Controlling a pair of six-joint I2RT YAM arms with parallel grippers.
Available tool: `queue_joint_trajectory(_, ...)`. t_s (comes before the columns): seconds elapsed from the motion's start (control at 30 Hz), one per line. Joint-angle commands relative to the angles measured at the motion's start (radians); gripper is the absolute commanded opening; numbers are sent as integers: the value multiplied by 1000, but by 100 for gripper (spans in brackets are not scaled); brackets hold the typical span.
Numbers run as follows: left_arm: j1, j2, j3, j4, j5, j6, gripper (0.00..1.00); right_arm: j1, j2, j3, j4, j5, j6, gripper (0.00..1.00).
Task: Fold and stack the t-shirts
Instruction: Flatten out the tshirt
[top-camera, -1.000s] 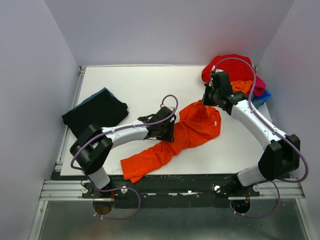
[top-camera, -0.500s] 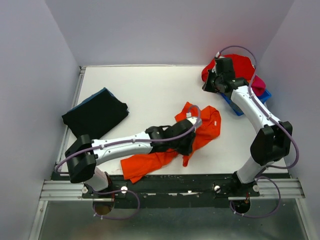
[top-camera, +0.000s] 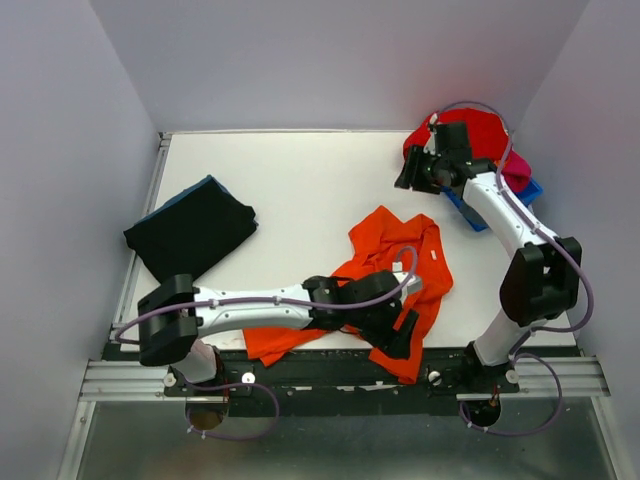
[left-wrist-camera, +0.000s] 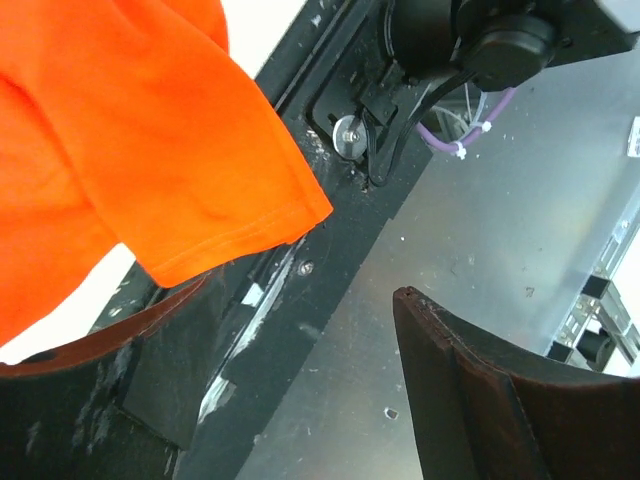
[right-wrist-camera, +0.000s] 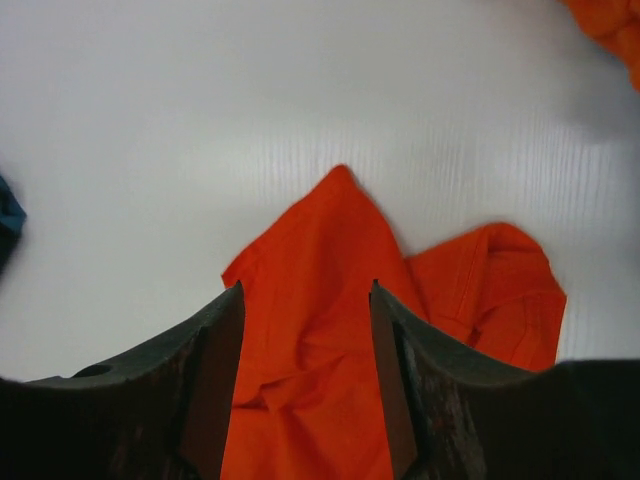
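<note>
An orange t-shirt (top-camera: 395, 270) lies crumpled at the table's front middle, one part hanging over the front edge. My left gripper (top-camera: 403, 338) stands open at that overhanging part, by the front rail. In the left wrist view the shirt's hem (left-wrist-camera: 180, 190) is up and to the left of the gripper (left-wrist-camera: 300, 370), with nothing between the fingers. My right gripper (top-camera: 408, 175) is open, raised at the back right beside a pile of shirts (top-camera: 470, 135). Its wrist view looks down between the gripper (right-wrist-camera: 306, 290) at the orange shirt (right-wrist-camera: 330, 300) far below.
A folded black shirt (top-camera: 190, 228) lies on a blue one at the left edge. The pile of red, orange and magenta shirts sits over a blue bin (top-camera: 522, 195) at the back right corner. The black front rail (left-wrist-camera: 330, 200) runs under the left gripper.
The left arm dragged the orange shirt toward the front edge, then opened and let it go. The right gripper released the shirt, opened, and drew back toward the pile.
</note>
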Motion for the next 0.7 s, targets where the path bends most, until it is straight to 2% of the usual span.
queue_joint_trajectory(0.0, 48, -154, 34, -138, -160, 19, 82, 3, -4, -114, 46, -55, -28, 62)
queue_joint_trajectory(0.17, 267, -312, -77, -196, -258, 27, 77, 12, 76, -119, 52, -18, -39, 60)
queue_joint_trajectory(0.33, 445, -488, -208, -193, -349, 28, 77, 47, 183, -64, 29, 22, -48, 59)
queue_joint_trajectory(0.67, 614, -620, -324, -167, -340, -6, 76, 59, 392, 94, -40, 80, -30, 62)
